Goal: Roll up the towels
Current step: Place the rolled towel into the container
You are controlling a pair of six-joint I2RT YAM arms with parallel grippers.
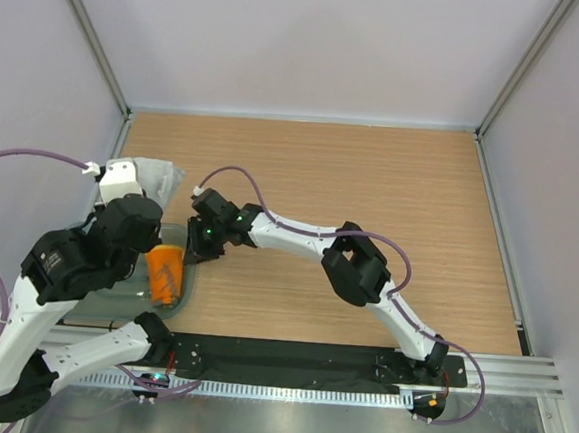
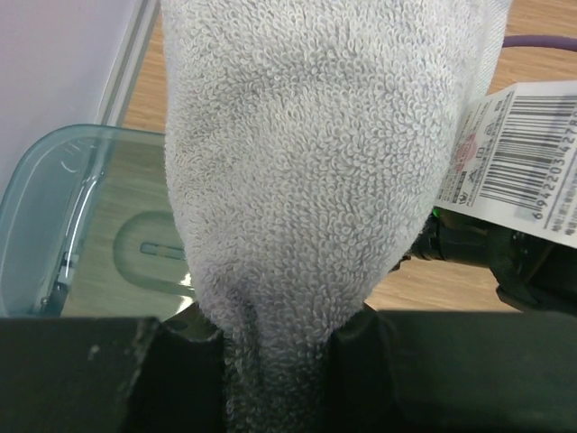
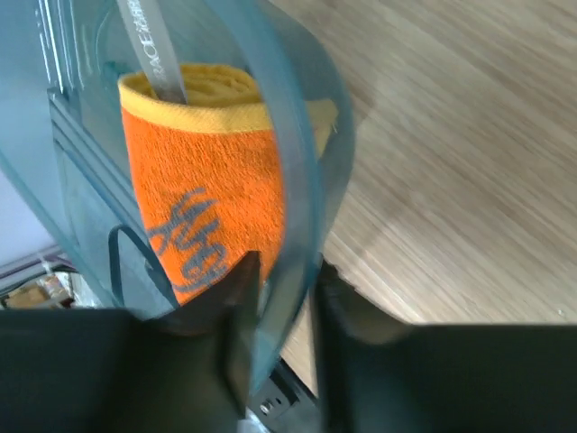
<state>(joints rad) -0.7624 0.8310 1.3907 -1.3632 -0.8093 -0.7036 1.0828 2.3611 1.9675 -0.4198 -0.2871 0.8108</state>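
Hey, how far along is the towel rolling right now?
Done: the orange towel looks rolled and sits inside the teal tub. In hand: the left gripper is shut on the grey towel, which is bunched, not rolled. The right gripper appears to be closing on the tub's wall. Left: rolling the grey towel.

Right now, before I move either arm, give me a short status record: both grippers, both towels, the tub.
left gripper: shut on one end of the light grey terry towel
right gripper: closing on the wall of the translucent teal plastic tub
small bright orange towel: rolled, inside the tub
grey towel: not rolled, white barcode tag showing
tub location: wooden table, near left side
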